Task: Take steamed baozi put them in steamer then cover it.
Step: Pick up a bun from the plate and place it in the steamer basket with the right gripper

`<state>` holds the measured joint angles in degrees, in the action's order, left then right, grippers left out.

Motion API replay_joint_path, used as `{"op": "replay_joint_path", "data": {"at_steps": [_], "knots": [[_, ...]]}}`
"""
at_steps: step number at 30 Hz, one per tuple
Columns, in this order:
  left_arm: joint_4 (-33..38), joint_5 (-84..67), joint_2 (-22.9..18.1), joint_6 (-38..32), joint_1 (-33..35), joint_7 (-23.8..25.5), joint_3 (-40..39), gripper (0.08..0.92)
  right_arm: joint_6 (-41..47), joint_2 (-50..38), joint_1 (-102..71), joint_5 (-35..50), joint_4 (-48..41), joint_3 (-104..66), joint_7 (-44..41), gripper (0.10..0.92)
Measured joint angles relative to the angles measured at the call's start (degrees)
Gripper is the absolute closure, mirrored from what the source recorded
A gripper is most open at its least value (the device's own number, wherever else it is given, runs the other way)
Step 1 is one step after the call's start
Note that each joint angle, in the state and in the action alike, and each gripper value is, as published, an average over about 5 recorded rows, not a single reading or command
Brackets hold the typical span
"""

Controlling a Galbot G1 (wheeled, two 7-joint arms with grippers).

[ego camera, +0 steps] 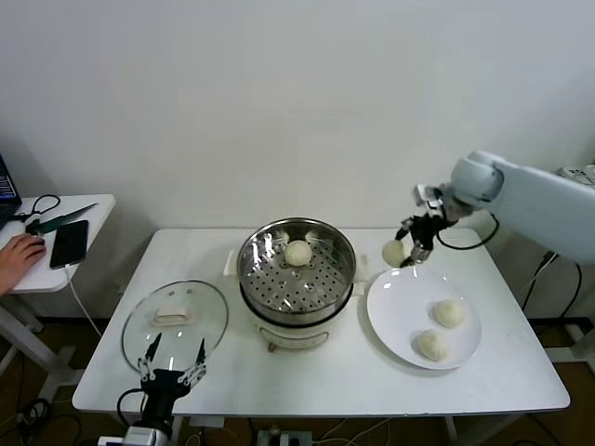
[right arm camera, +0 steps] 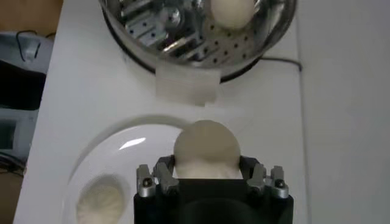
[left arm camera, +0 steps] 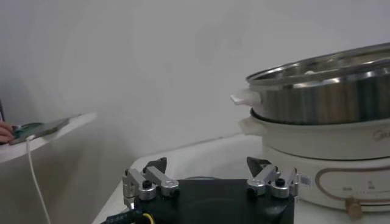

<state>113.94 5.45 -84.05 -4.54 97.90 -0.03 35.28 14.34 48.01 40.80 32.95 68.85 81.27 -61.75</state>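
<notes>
A: While the right gripper [ego camera: 406, 252] has its jaws closed on a baozi [right arm camera: 206, 149], lifted above the edge of the white plate [ego camera: 395, 321], what matters most now?

B: Carrying it level across to the steamer [ego camera: 297, 269] and clearing the steel rim before lowering. One bun [ego camera: 297, 253] already sits toward the back of the perforated tray, so I would aim for a bare patch beside it.

A: And the grip?

B: Gentle; soft dough dents easily. Release low, not from height.

A: The rest?

B: Two buns [ego camera: 449, 313] lie on the plate. The cover [ego camera: 175, 321] rests on the table left of the steamer, with the left gripper [ego camera: 172, 358] hovering over its near edge, wide open and empty.
</notes>
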Motion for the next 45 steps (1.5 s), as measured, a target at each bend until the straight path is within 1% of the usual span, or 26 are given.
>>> {"op": "replay_joint_path", "data": {"at_steps": [5, 10, 18, 25, 34, 45], "knots": [[0.1, 0.22, 0.02, -0.16, 0.25, 0.07, -0.53, 0.177, 1.19, 5.1, 4.23, 5.1, -0.03, 2.66, 1.01, 0.333], [0.18, 0.64, 0.29, -0.2, 0.07, 0.2, -0.77, 0.177, 2.45, 11.35, 5.34, 7.87, -1.22, 3.5, 2.4, 0.33], [0.46, 0.75, 0.31, 0.15, -0.41, 0.21, -0.89, 0.177, 4.04, 20.88, 3.3, 9.28, -4.32, 3.78, 4.49, 0.33], [0.37, 0.75, 0.28, 0.28, -0.68, 0.29, -0.79, 0.177, 4.76, 27.36, -0.2, 9.3, -6.94, 4.31, 5.98, 0.33], [-0.12, 0.66, 0.43, 0.24, -0.79, 0.39, -0.48, 0.177, 5.09, 32.82, -4.85, 7.84, -9.92, 4.4, 7.09, 0.33], [-0.42, 0.5, 0.53, 0.21, -1.16, 0.39, -0.26, 0.177, 5.19, 34.69, -8.56, 5.9, -11.24, 4.6, 8.05, 0.329]]}}
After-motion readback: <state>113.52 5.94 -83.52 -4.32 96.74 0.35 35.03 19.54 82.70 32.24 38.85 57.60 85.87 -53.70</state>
